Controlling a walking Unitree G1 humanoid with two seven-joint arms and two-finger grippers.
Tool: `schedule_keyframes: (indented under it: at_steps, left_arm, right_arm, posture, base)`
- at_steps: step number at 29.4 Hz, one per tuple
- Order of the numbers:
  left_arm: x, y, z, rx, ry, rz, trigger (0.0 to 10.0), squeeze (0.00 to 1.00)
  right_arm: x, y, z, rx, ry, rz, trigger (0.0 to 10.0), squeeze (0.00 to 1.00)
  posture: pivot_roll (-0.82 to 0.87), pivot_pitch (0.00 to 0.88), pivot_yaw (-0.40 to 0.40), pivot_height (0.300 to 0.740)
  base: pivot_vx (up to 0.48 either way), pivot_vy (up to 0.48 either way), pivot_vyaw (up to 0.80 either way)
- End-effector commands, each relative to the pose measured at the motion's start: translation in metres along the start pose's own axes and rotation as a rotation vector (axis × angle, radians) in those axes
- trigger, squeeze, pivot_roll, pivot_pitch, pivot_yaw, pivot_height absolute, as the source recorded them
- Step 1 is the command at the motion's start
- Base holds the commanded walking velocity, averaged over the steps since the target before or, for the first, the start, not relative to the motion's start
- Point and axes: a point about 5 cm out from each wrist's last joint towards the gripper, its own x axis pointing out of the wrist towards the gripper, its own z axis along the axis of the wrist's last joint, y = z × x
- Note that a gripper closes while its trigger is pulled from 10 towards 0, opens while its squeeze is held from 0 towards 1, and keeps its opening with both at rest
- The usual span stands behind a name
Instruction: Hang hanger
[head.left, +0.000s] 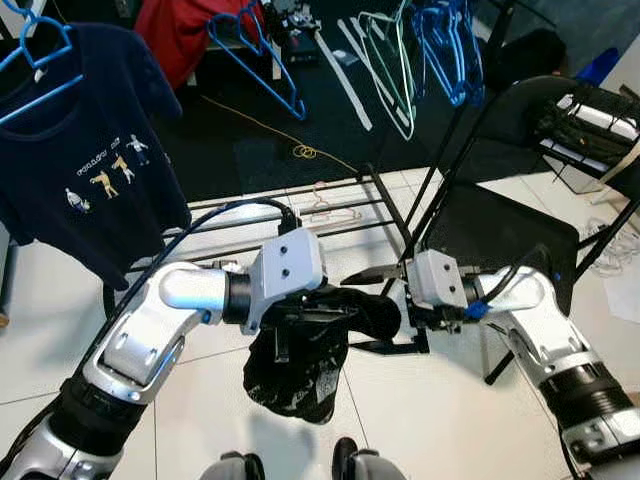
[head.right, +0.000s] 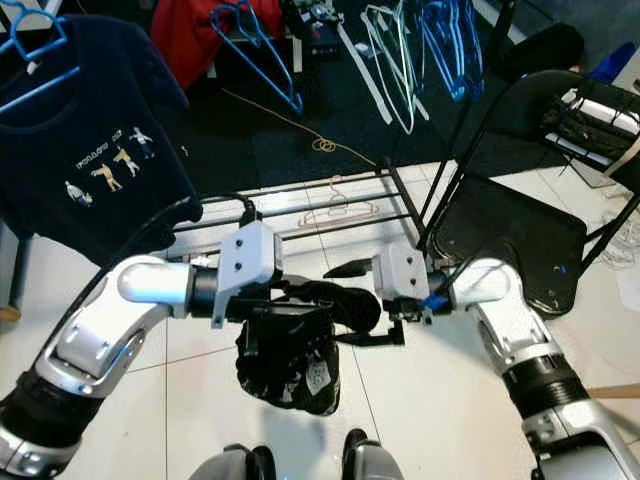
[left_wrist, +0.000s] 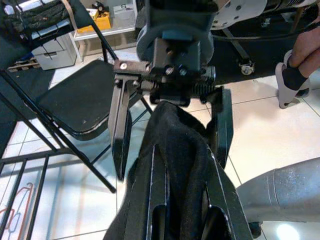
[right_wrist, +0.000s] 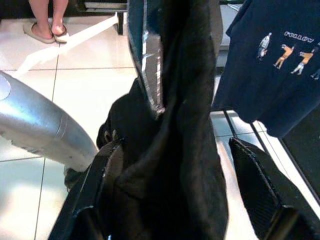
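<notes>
Black fabric, a bunched garment (head.left: 300, 365), hangs between the two grippers above the white tiled floor (head.left: 420, 420), in front of the drying rack (head.left: 330, 215). The left gripper (head.left: 300, 325) holds it from above, its fingers (left_wrist: 220, 125) clamped on a fold of the cloth, as the left wrist view shows. The right gripper (head.left: 385, 275) reaches in from the other side; its fingers (right_wrist: 255, 180) stand apart, with the cloth hanging between them and not yet pinched.

Hangers are well away from the garment: a blue hanger (head.left: 255, 55) and a pale green hanger (head.left: 385, 60) hang at the rack's far edge, more blue ones (head.left: 445, 45) beside them, and a pink hanger (head.left: 330, 205) lies on the floor under the rack. A navy T-shirt (head.left: 90, 150) already hangs on its own blue hanger at the left. A black folding chair (head.left: 500, 235) stands to the right.

By my reading the task is early: no hanger is inside the black garment, so fitting one and hooking it on the rack remain.
</notes>
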Motion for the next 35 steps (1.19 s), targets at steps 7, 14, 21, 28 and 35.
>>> schedule_keyframes:
  at_steps: [7, 14, 21, 28, 35]
  left_arm:
    - [0.005, -0.005, 0.007, 0.026, -0.018, -0.040, 0.0, 0.00]
    - [0.004, -0.006, 0.005, 0.031, 0.002, -0.046, 0.0, 0.00]
    - [0.000, -0.005, 0.000, 0.031, 0.035, -0.039, 0.0, 0.00]
    - [-0.005, -0.004, -0.010, 0.022, 0.094, -0.013, 0.0, 0.00]
    - [-0.015, -0.001, -0.025, -0.022, 0.144, 0.083, 10.0, 1.00]
  right_arm:
    - [-0.003, -0.008, 0.000, 0.006, 0.007, -0.057, 0.0, 0.00]
    - [-0.007, -0.014, 0.004, -0.011, -0.005, -0.083, 0.0, 0.00]
    - [-0.010, -0.011, 0.004, -0.035, 0.029, -0.005, 0.0, 0.00]
    - [-0.014, -0.021, 0.010, -0.107, 0.063, 0.006, 0.0, 0.00]
    - [-0.016, -0.039, 0.020, -0.195, 0.084, -0.016, 0.0, 0.00]
  posture:
    - [-0.11, 0.271, -0.060, 0.740]
    - [-0.11, 0.274, -0.060, 0.740]
    - [-0.11, 0.270, -0.053, 0.740]
    - [-0.11, 0.256, -0.053, 0.740]
    - [-0.10, 0.246, -0.055, 0.740]
  base:
    - [0.000, 0.000, 0.00]
    - [0.000, 0.000, 0.00]
    - [0.000, 0.000, 0.00]
    - [0.000, 0.000, 0.00]
    - [0.000, 0.000, 0.00]
